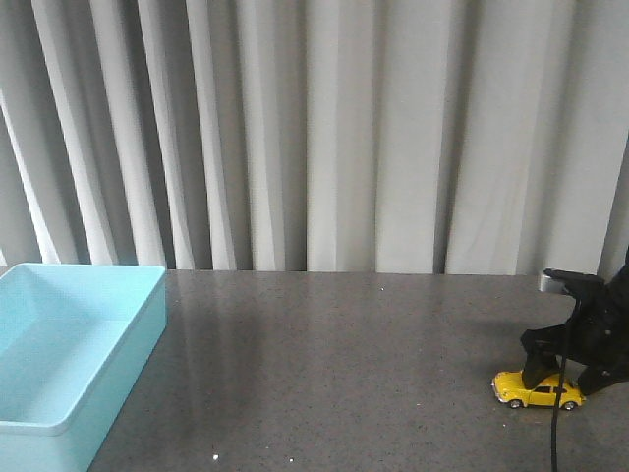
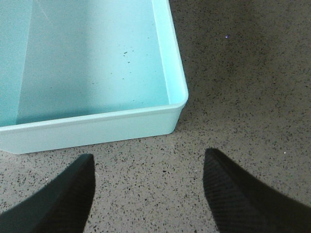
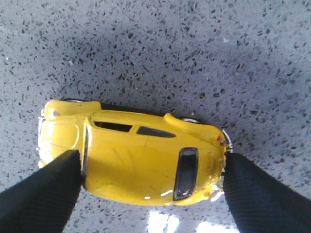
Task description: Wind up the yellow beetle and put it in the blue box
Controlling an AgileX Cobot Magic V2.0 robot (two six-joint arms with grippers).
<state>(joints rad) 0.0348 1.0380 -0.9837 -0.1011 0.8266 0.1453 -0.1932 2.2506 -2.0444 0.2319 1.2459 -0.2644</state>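
The yellow beetle (image 1: 537,390) stands on its wheels on the dark speckled table at the far right. In the right wrist view the beetle (image 3: 141,155) lies lengthwise between my fingers. My right gripper (image 1: 558,379) is down over it, one finger (image 3: 53,184) against the bonnet and windscreen end, the other against the rear bumper, so the gripper (image 3: 151,160) is closed on the car. The blue box (image 1: 133,354) sits empty at the front left. My left gripper (image 2: 148,160) is open and empty above bare table, just short of a corner of the blue box (image 2: 97,128); it does not show in the front view.
A grey curtain (image 1: 314,128) hangs behind the table's far edge. A wide stretch of dark tabletop (image 1: 334,374) lies between the box and the beetle. A black cable (image 1: 554,433) hangs from the right arm in front of the car.
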